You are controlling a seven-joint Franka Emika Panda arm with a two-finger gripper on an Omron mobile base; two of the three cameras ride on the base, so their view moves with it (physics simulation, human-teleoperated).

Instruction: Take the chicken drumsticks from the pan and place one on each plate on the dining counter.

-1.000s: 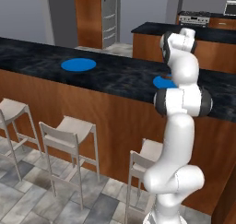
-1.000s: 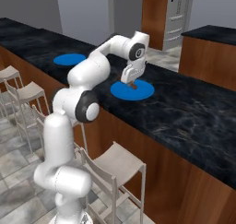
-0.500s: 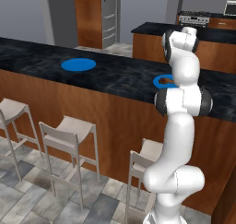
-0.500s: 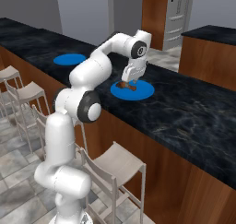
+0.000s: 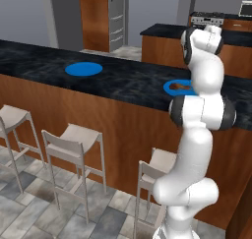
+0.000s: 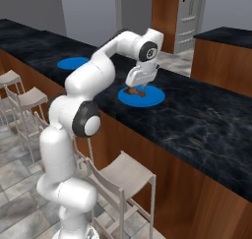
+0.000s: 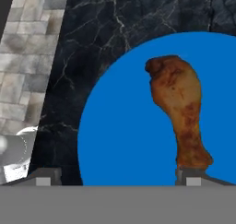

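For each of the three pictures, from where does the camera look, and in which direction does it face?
Left base view: behind the arm's left, facing the counter; arm at right.
Right base view: behind its right, facing the same counter; arm at left, claw over the near plate.
Hand view: on the hand, looking down at the drumstick; open claw tips below.
All share that plate and drumstick.

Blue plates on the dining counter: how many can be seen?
2. One plate lies under the gripper and carries a drumstick. The other plate lies farther along the dining counter, bare.
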